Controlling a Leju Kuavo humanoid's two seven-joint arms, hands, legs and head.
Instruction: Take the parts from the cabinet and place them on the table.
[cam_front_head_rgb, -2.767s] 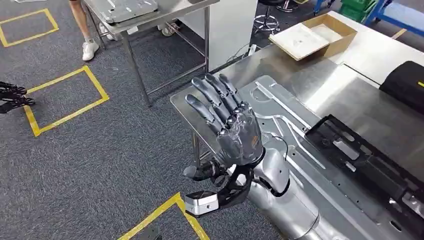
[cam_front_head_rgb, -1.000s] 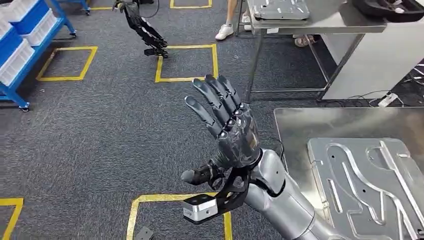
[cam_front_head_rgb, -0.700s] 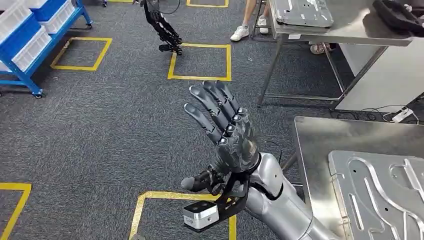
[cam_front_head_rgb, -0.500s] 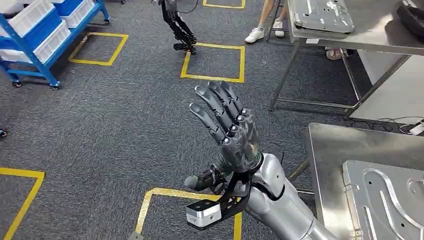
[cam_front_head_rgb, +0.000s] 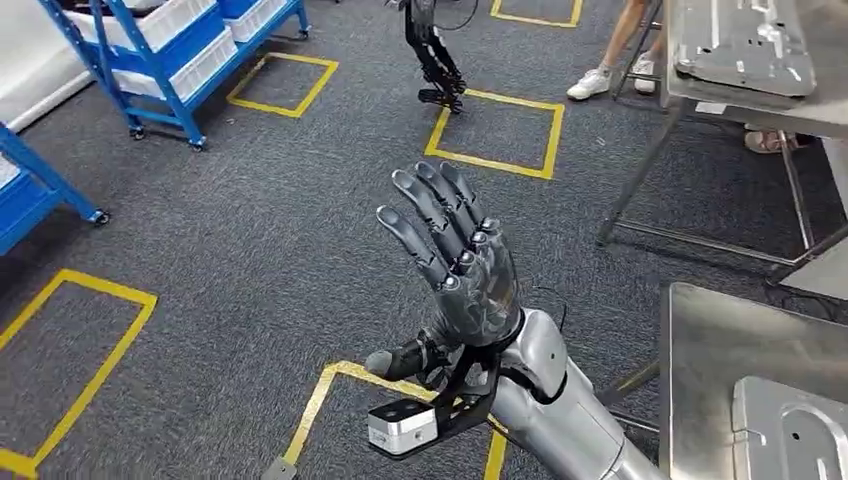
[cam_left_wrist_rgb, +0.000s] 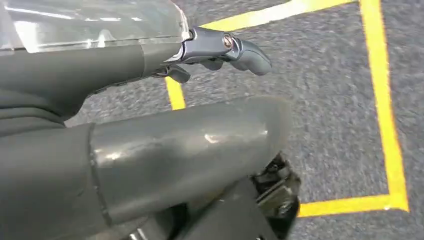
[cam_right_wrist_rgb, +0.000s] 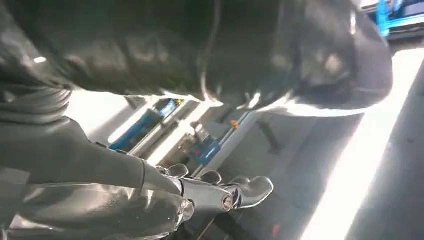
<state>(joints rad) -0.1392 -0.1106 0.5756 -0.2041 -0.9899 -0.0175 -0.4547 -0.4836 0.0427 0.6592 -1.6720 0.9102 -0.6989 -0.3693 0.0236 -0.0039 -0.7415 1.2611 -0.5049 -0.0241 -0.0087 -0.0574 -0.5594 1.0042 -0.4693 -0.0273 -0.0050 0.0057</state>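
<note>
My right hand (cam_front_head_rgb: 455, 265) is raised in the middle of the head view, fingers spread and pointing up, holding nothing. In the right wrist view its fingertips (cam_right_wrist_rgb: 247, 192) point toward blurred blue frames. My left hand (cam_left_wrist_rgb: 220, 47) hangs over the carpet with its fingers extended and nothing in them. A silver pressed-metal part (cam_front_head_rgb: 795, 430) lies on the steel table (cam_front_head_rgb: 720, 340) at the lower right. A blue rack (cam_front_head_rgb: 175, 45) with white bins stands at the upper left.
A second steel table (cam_front_head_rgb: 690, 110) at the upper right carries another metal part (cam_front_head_rgb: 745, 45). A person's feet (cam_front_head_rgb: 600, 80) stand beside it. A black jointed arm (cam_front_head_rgb: 435, 55) reaches down at the top centre. Yellow tape squares (cam_front_head_rgb: 495, 130) mark the grey carpet.
The camera has turned left: the steel table and its part slid to the right edge and the blue racks came into view. My right hand stays raised and open.
</note>
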